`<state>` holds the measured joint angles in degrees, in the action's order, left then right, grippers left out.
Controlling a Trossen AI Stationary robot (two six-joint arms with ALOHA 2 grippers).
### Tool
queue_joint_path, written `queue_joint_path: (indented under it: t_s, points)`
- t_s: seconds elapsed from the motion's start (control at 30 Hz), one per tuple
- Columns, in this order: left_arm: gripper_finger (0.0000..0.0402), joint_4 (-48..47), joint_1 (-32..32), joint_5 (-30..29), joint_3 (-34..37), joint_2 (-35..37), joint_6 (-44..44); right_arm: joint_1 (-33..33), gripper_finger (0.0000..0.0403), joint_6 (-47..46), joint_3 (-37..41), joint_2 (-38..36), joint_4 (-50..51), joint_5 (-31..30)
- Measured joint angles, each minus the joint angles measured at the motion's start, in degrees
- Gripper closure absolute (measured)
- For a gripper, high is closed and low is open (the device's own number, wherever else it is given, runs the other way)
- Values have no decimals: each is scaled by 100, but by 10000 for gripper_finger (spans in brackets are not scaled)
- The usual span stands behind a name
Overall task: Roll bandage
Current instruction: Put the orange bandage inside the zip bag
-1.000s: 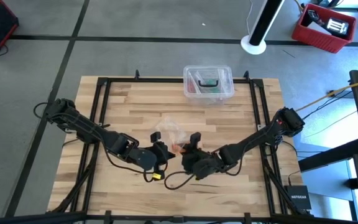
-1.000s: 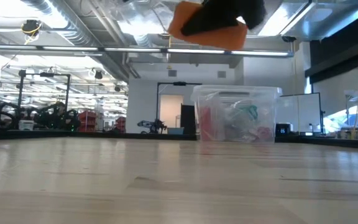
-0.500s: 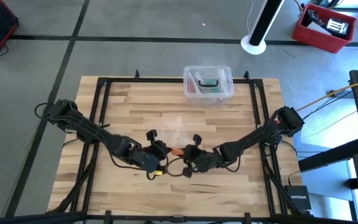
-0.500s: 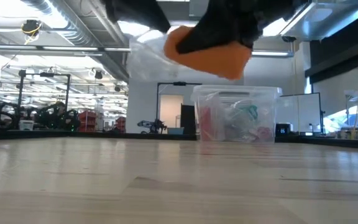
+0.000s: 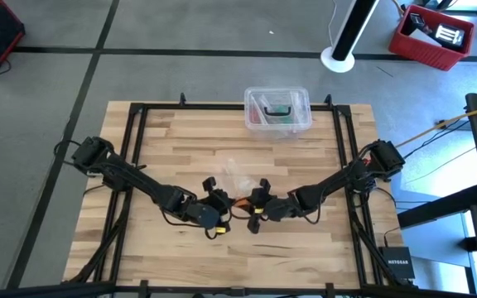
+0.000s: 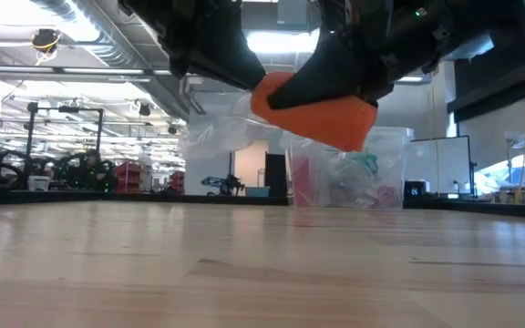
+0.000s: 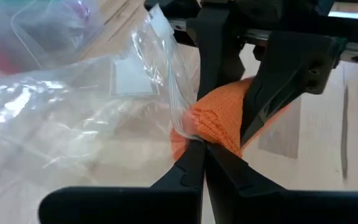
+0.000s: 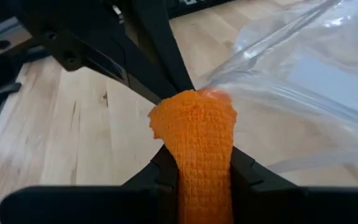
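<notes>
table: wood top point(image 5: 172, 141) with a black frame along the edges; both grippers meet mid-table toward the near edge, well in from every side
open room: bare wood all around the grippers; low view shows clear air between the held items and the tabletop
box: clear plastic box point(image 5: 277, 109) at the far edge, well beyond the grippers, nothing between it and them but bare wood and the bag
left gripper: point(image 7: 197, 146) fingers pressed together, pinching the edge of a clear plastic bag point(image 7: 73, 118) right where it meets the bandage; the fingertips sit against the orange fabric
right gripper: point(image 8: 199, 155) fingers part open, clamped on the bandage point(image 8: 197, 140), one finger on each side of the fabric
bandage: orange, bunched end sticking out past the right fingertips, held up off the table; far end touches the mouth of the bag; in the high view it shows as a small orange spot point(image 5: 240, 201) between the two grippers
bag: hangs off the left gripper, spreads away from both grippers toward the box, lifted clear of the wood in the low view point(image 6: 217, 137)
gap: grippers nearly tip to tip, only bandage and bag edge between them
arms: left arm point(image 5: 131, 175) comes in from the left edge, right arm point(image 5: 338, 178) from the right edge, both angled in toward the middle
</notes>
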<state>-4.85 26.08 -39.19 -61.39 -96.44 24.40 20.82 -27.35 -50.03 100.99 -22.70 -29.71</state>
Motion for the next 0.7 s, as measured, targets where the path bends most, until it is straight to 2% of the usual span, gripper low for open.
queue_joint_path:
  t_s: [0.27,0.43,0.57,0.7]
  points:
    - [399,-151,7,89,-11,131,27,0,336,510,-32,-11,65,-29]
    - [399,-428,1,140,-42,142,208,-27,336,520,-33,5,289,-40]
    - [399,-311,33,142,-61,153,218,-52,336,489,-25,15,455,-328]
    - [399,-4,18,158,-57,131,137,-44,336,508,-47,15,91,-321]
